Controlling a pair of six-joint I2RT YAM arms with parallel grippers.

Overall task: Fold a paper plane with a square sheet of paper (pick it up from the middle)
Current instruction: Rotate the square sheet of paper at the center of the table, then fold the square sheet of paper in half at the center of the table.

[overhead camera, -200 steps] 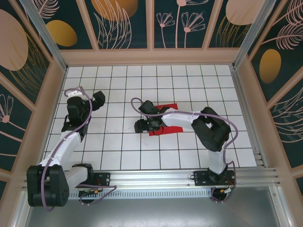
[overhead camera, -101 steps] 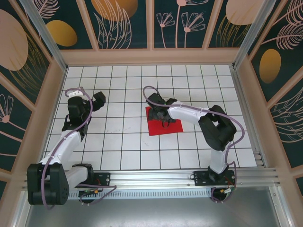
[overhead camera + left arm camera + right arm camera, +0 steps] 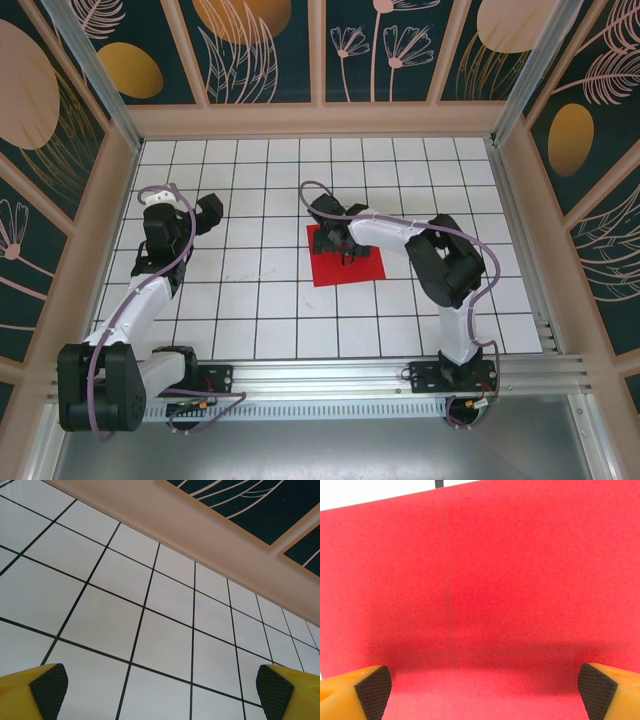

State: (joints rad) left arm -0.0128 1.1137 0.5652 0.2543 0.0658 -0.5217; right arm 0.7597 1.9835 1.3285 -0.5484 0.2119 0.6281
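- The square sheet of paper (image 3: 365,268) lay flat on the white gridded tabletop (image 3: 260,300), a little toward 3 o'clock from the tabletop's middle, with its edges turned slightly off the grid lines.
- It looked plain, matte and bright red, with no fold that could be made out. In the right wrist view a faint straight line ran over it from 12 toward 6 o'clock; whether that was a crease or a grid line showing through could not be told.
- The right hand (image 3: 342,243) was low over the sheet's 11 o'clock part with its jaws spread wide and nothing between them. Whether the pads touched the paper could not be told.
- The left hand (image 3: 207,212) was well apart, at 9 o'clock from the sheet, also spread wide and empty over bare tiles.
- The sheet was probably very light, thin and limp, and likely to slide on the smooth tiles when pushed.
- Lying so flat, it offered no edge to get under, so a pinch near its middle, bunching up a small ridge, seemed the best hold.
- A hard squeeze risked stray creases or a tear.
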